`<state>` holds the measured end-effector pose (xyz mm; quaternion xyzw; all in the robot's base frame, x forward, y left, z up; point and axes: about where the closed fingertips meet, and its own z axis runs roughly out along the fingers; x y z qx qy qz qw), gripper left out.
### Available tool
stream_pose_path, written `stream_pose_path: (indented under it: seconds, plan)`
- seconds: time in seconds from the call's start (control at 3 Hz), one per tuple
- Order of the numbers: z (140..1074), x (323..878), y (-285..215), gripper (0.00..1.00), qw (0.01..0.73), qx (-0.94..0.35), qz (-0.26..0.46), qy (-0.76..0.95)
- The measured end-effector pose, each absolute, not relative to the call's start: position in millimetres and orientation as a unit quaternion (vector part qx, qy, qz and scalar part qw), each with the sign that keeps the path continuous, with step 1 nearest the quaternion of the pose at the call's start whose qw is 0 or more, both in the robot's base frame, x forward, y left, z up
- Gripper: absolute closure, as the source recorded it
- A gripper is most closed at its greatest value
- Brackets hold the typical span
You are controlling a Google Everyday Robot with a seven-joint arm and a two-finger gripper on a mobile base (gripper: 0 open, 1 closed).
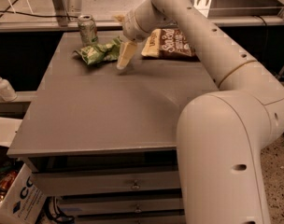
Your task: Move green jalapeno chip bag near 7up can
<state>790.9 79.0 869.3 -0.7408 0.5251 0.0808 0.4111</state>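
Observation:
The green jalapeno chip bag [97, 53] lies crumpled on the grey table [109, 111] near its far left corner. The 7up can [88, 29] stands upright just behind it, a little to the left, with a small gap between them. My gripper [119, 45] is at the bag's right end, slanting down to the left. It is open: one cream finger [124, 55] reaches down beside the bag's right edge and the other shows behind the wrist. Nothing is held.
A larger brown-and-cream chip bag [172, 43] lies at the back of the table, right of my gripper. A white pump bottle [3, 87] stands on a low ledge to the left. Drawers [132, 183] sit under the table, and a cardboard box [16, 199] is on the floor at lower left.

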Motion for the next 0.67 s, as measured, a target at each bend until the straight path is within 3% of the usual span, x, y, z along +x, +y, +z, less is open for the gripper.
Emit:
stream_pose_path:
  seconds: [0.67]
  plan:
    - [913,742,29,0.00,0.451,-0.699,0.077,0.549]
